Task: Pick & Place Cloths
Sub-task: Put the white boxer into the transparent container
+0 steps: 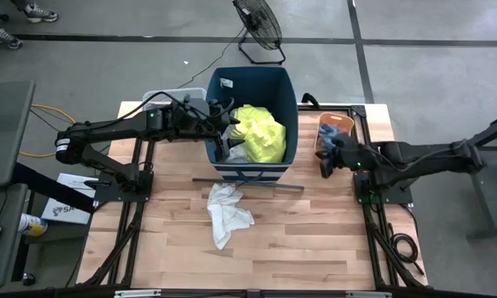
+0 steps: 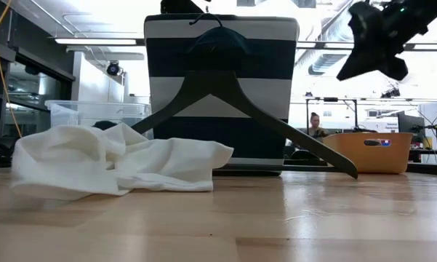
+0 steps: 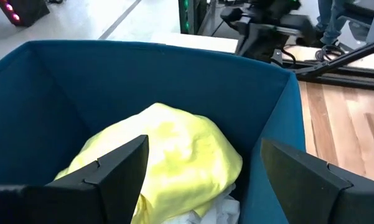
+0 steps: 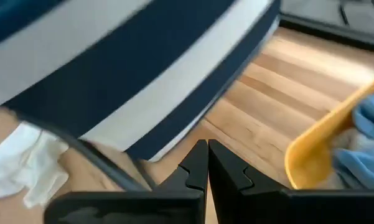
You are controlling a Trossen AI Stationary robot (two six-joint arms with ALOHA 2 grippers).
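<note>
A pale wooden surface (image 1: pixel 273 240) carries a tall blue bin (image 1: pixel 287 108) with white stripes on its side, and no writing on it can be read. In front of the bin a white garment (image 1: pixel 226 212) lies crumpled, with a dark hanger (image 2: pixel 225 98) leaning against the bin wall. Inside the bin sits a neon-yellow shirt (image 3: pixel 174 155). The left claw (image 3: pixel 202 177) hovers over the bin's left rim, fingers spread apart and empty. Right of the bin, the right claw (image 4: pixel 207 155) hangs with fingers pressed together, empty, just before an orange tub (image 1: pixel 331 132) holding blue cloth (image 4: pixel 367 134).
</note>
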